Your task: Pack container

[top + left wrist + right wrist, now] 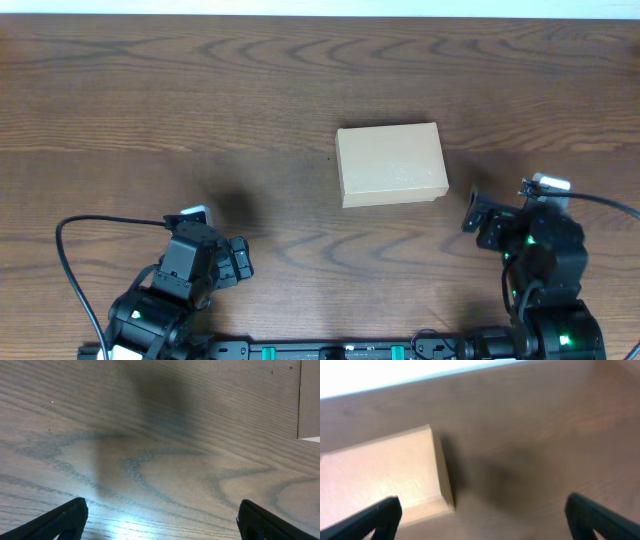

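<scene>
The container (391, 165) is a plain tan cardboard box lying shut near the middle of the wooden table. In the right wrist view the container (380, 475) fills the left side, with the left fingertip (382, 515) in front of its near edge. My right gripper (508, 208) stands open just right of the box, nothing between its fingers. My left gripper (218, 243) is open over bare wood at the front left, well apart from the box. In the left wrist view only a strip of the container (310, 400) shows at the upper right.
The wooden table (200, 100) stretches wide on all sides of the box. A black cable (70, 250) loops at the front left beside the left arm. Another cable (610, 203) runs off to the right from the right arm.
</scene>
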Motion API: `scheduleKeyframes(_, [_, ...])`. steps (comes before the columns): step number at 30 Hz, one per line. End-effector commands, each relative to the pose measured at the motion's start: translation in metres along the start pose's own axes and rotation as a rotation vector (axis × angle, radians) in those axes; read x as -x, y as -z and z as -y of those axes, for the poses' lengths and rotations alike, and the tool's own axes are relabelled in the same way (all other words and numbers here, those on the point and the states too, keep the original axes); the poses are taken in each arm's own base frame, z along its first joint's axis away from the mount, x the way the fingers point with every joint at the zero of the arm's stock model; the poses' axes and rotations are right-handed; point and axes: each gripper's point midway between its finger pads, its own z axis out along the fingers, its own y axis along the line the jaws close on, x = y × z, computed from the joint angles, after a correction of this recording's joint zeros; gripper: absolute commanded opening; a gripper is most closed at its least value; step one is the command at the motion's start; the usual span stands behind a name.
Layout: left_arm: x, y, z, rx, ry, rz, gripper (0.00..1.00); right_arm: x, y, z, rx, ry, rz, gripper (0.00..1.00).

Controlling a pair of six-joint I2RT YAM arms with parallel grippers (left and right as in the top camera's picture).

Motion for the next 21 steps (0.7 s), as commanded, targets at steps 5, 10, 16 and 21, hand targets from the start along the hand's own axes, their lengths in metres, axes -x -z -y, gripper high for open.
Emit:
scheduleKeyframes(5, [-0.002, -0.002, -0.003, 0.009, 0.007, 0.001, 0.95, 0.025, -0.001, -0.006, 0.04, 0.166, 0.265, 0.99])
scheduleKeyframes(10, [-0.002, -0.002, -0.003, 0.009, 0.007, 0.001, 0.95, 0.025, -0.002, -0.008, 0.059, 0.158, 0.379, 0.99])
scheduleKeyframes(16, [-0.002, -0.002, -0.003, 0.009, 0.007, 0.001, 0.95, 0.034, 0.007, -0.003, 0.044, 0.198, 0.526, 0.99])
scheduleKeyframes(21, [-0.002, -0.002, -0.003, 0.009, 0.007, 0.001, 0.95, 0.028, 0.008, 0.004, 0.029, 0.202, 0.546, 0.99])
